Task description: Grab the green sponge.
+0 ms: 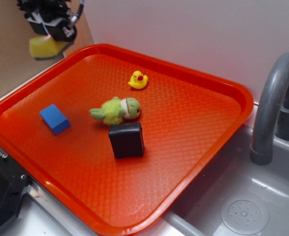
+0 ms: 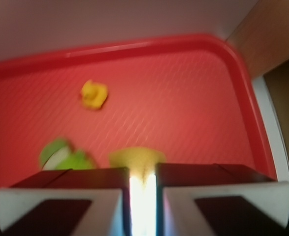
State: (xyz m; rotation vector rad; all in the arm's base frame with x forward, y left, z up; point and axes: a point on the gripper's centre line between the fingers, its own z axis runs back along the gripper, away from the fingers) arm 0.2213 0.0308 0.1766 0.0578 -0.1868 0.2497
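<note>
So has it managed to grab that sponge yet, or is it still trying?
It looks done. The hand is shut on the green sponge and holds it in the air above the far corner of the red tray. The blue block, plush toy and rubber duck lie untouched on the tray. Nothing obvious is left.

The tool (image 1: 49, 35) holds the green sponge (image 1: 46, 47) aloft above the red tray's (image 1: 203, 142) far left corner
</note>
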